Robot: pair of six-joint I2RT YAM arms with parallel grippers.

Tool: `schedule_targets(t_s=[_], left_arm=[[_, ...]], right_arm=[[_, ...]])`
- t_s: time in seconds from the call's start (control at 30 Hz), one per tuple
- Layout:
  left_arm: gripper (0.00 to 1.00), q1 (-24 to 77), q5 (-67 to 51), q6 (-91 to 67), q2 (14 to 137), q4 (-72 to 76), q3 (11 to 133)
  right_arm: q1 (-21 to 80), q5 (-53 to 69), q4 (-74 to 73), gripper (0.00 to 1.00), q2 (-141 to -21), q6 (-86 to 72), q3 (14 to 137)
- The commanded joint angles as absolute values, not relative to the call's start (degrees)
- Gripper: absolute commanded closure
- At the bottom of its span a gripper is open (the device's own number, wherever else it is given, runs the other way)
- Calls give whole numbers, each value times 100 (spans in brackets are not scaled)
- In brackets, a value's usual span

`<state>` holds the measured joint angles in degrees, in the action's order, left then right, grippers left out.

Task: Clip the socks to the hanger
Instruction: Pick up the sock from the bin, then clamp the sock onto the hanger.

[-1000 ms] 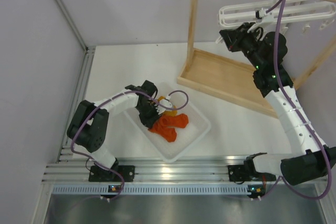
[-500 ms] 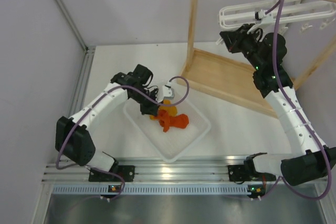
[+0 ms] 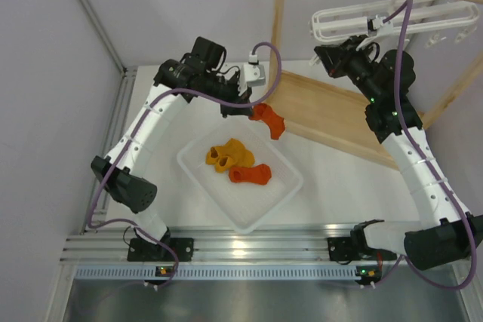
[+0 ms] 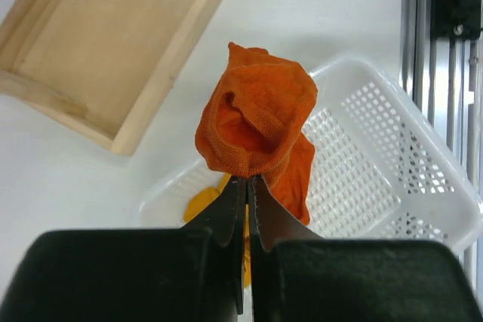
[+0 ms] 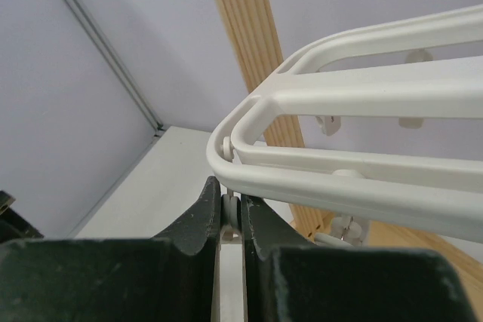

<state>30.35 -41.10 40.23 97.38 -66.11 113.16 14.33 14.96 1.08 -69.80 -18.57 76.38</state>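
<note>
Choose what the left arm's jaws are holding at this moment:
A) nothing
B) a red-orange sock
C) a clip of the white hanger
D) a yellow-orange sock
B: in the left wrist view the left arm's jaws are shut on the edge of a red-orange sock, which hangs above the white tray; the yellow-orange socks lie in that tray.

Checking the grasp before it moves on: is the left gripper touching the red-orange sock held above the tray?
Touching. The left wrist view shows the left gripper shut on the cuff edge of the red-orange sock, with fabric pinched between its fingertips.
</note>
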Motion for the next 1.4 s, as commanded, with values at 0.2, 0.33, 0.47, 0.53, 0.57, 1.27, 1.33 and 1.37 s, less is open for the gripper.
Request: schedule_targets(t_s=[0.2,0.33,0.47,0.53,0.57,1.27,1.33,1.37], left_arm=[[100,3173,-4869,2207,10766,-5644,12787],[100,3182,-5010,1461,11003,-4732,12850],[100,3199,-5036,1064,11171,-4063,12876],[100,3199,-5080,819,11267,-3772,12885],[100,3199,-5106,722,11294,-3492,12885],[100,3182,-6785,-589,11479,-1425,12428],[100,3164,-6925,-738,11522,-1319,12428],[100,3155,-6952,-790,11522,-1205,12419]], right_arm=[[1389,2074,387,100,-6855,-1977,7690],[1371,2284,413,100,-6917,-1986,7734],[1336,2417,431,100,-6934,-1951,7699],[1310,2539,448,100,-6961,-1942,7708],[1310,2584,466,100,-6970,-1942,7708],[1134,3410,141,100,-7330,-1433,8191],[1090,3471,97,100,-7365,-1424,8253],[1072,3498,97,100,-7374,-1424,8288]])
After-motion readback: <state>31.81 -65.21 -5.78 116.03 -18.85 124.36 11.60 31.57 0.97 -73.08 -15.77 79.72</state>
